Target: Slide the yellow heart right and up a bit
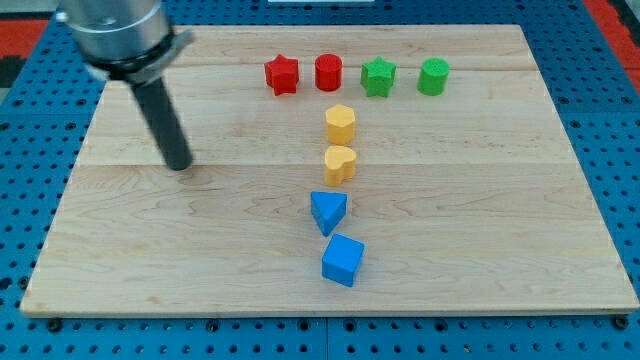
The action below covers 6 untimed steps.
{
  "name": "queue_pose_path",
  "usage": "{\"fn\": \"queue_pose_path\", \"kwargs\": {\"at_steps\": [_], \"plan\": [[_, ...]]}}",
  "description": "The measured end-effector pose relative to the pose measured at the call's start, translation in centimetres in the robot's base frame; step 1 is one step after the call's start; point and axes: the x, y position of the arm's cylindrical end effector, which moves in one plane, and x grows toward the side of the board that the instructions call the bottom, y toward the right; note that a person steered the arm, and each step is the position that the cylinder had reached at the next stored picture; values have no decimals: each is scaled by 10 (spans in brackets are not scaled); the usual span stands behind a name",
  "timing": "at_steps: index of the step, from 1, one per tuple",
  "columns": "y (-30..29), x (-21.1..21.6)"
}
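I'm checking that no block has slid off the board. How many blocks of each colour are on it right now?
Red: 2, a star and a cylinder
Green: 2, a star and a cylinder
Yellow: 2, a hexagon and a heart
Blue: 2, a triangle and a cube
Total: 8

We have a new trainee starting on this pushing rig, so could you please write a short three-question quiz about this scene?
1. True or false: my tip touches the yellow heart.
2. Which block lies nearest the view's bottom? A) red star B) blue cube C) green cylinder
3. Fill in: directly below the yellow heart in the view sits the blue ____.

Key
1. False: my tip stands well to the view's left of the heart, apart from every block.
2. B.
3. Triangle.
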Motion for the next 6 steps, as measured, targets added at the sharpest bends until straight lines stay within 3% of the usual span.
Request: {"fn": "queue_pose_path", "kwargs": {"at_steps": [1,3,5,6], "plan": [[55,-2],[170,35],[196,10],[247,11]]}}
